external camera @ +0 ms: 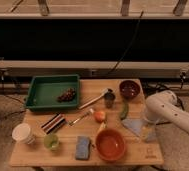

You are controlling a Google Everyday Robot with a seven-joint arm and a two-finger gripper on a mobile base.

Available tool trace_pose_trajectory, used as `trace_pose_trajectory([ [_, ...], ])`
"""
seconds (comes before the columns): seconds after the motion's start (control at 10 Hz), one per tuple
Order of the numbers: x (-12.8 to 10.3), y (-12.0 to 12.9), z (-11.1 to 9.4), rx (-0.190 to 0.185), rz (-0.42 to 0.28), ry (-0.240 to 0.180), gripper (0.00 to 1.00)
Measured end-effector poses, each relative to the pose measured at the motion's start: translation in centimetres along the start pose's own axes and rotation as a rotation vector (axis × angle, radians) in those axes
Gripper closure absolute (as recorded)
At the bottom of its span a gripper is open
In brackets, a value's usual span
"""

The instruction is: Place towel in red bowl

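A grey-blue towel (133,125) lies flat on the wooden table (38,155), right of centre. An orange-red bowl (110,144) stands empty at the front, just left of and below the towel. A darker red bowl (129,89) stands at the back right. My white arm (164,108) reaches in from the right. My gripper (147,131) hangs down at the towel's right edge, low over the table. The towel is not lifted.
A green tray (38,95) with grapes (66,95) sits at the back left. Around the middle are a wooden spoon (93,100), a grey cup (109,100), an orange fruit (100,116) and a green vegetable (123,110). A white cup (22,133), a green cup (51,142) and a blue sponge (82,147) stand in front.
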Motion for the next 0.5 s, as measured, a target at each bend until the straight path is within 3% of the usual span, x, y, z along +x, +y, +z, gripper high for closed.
trace_pose_trajectory([
  [0.5, -0.3, -0.2, 2.2, -0.014, 0.003, 0.017, 0.2],
])
